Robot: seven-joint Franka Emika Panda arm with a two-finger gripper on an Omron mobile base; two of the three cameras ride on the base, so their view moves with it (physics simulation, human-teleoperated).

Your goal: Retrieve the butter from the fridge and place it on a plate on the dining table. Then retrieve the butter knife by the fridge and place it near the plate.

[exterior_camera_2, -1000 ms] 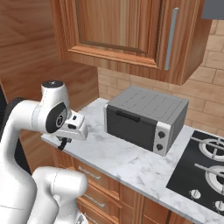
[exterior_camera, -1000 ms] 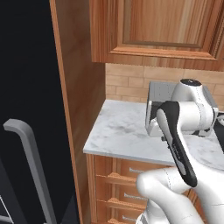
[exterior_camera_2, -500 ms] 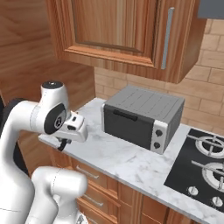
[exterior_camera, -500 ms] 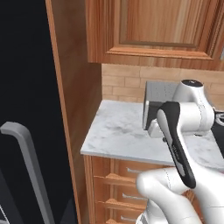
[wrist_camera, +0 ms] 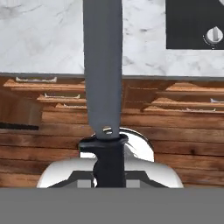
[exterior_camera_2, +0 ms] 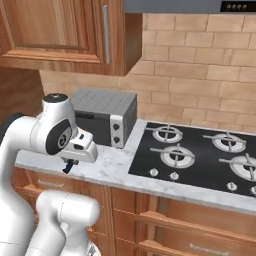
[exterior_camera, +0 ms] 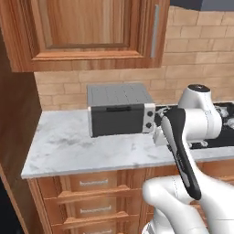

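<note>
While base swings, whole view shifts: half a second ago fridge edge filled left of frame; now toaster oven (exterior_camera: pixel 119 113) sits centre and stove (exterior_camera_2: pixel 200 155) at right. Camera moves, not things. Our hand (exterior_camera_2: pixel 70 165) sits at lower left of right base view, clamped on butter knife (wrist_camera: pixel 103 74), blade running up centre of hand view over marble tabletop (exterior_camera: pixel 82 146). We judge knife fetched; carrying to plate remains.

Both base views face the counter (exterior_camera: pixel 68 141); hand view looks down.
</note>
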